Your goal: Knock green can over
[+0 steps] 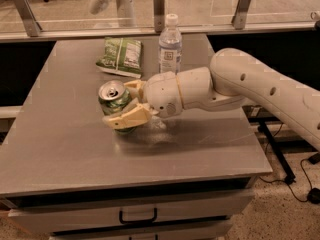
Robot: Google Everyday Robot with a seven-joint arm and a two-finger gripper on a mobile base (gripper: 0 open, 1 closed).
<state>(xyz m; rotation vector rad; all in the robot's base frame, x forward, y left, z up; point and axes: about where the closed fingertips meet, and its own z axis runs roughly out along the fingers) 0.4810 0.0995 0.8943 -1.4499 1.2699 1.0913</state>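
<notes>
The green can [113, 98] stands on the grey metal table [60, 144], left of centre, tilted with its silver top showing. My gripper [119, 104] reaches in from the right and straddles the can. One yellowish finger [125, 119] lies across the can's lower front and the other [134, 87] is behind its right side, both touching it. The white arm [260, 86] stretches off to the right.
A clear water bottle [170, 46] with a white cap stands just behind the gripper's wrist. A flat green snack bag [121, 56] lies at the back left. A glass railing [160, 9] runs behind the table. A drawer handle [137, 217] is below the front edge.
</notes>
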